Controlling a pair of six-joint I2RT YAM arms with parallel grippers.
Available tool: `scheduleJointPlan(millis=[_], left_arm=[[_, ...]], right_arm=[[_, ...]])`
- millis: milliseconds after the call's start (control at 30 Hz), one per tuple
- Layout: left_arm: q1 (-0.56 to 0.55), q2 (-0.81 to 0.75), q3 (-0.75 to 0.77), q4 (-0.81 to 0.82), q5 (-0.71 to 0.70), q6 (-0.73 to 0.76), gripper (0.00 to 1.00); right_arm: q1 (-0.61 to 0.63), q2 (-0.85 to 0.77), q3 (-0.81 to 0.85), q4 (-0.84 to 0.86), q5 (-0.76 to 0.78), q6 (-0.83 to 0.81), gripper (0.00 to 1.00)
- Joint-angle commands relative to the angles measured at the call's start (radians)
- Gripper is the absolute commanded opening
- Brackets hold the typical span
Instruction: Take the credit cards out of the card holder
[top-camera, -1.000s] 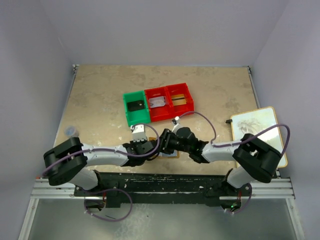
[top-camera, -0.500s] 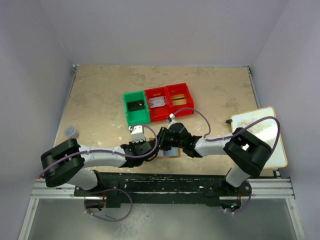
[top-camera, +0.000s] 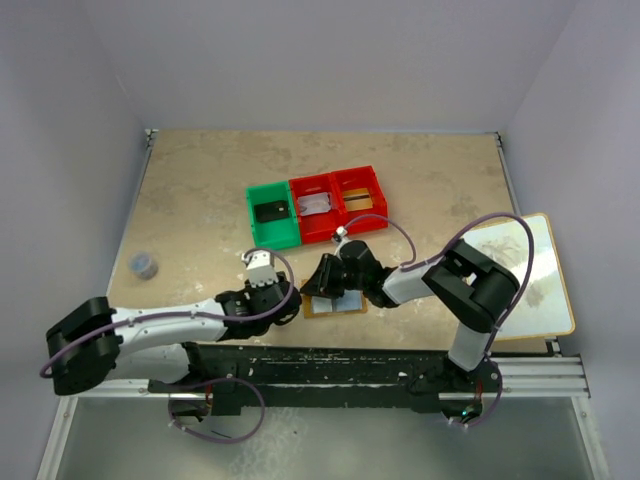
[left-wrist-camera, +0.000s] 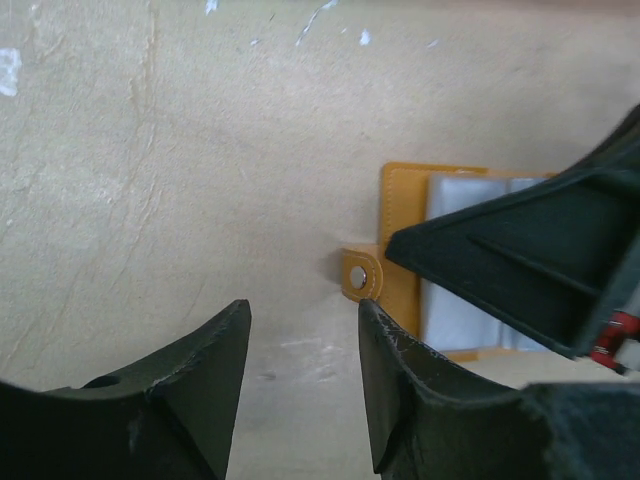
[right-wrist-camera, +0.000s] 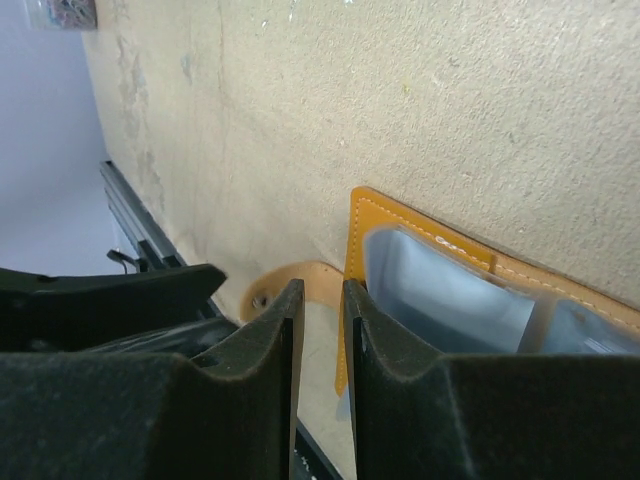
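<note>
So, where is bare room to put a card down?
Free: the far strip behind the green bin and red bins; the left side, from green bin to grey object; the gap between red bins and board. Crowded: near middle, left pincer and right pincer at the wallet.

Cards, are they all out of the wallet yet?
Three lie in bins: black card, grey card, gold card. The right gripper is at the open card holder; the left gripper stands open beside it. Whether any card is left inside, I cannot tell.
</note>
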Motion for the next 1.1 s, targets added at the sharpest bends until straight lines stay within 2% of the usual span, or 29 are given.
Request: scheduleJointPlan(millis=[0, 100, 200, 567, 800, 1067], left_arm=[[-0.009, -0.135, -0.002, 0.002, 0.014, 0.060, 0.45], [-0.016, -0.190, -0.014, 0.120, 0.101, 0.156, 0.45], [-0.021, -0.182, -0.030, 0.258, 0.204, 0.236, 0.44], [-0.021, 0.023, -0.049, 0.498, 0.288, 0.246, 0.25], [-0.020, 0.100, -0.030, 0.569, 0.301, 0.250, 0.21], [-0.021, 0.188, -0.037, 0.473, 0.183, 0.219, 0.07]], right_arm=[[-0.010, 0.011, 0.000, 0.063, -0.044, -0.037, 0.26], [-0.012, 0.009, 0.006, 0.048, -0.040, -0.038, 0.27], [-0.014, 0.010, 0.011, 0.025, -0.032, -0.037, 0.27], [-0.021, 0.005, 0.005, 0.001, -0.018, -0.029, 0.27], [-0.021, 0.008, 0.010, -0.007, -0.023, -0.033, 0.27], [-0.026, -0.043, 0.039, -0.072, -0.018, -0.053, 0.29]])
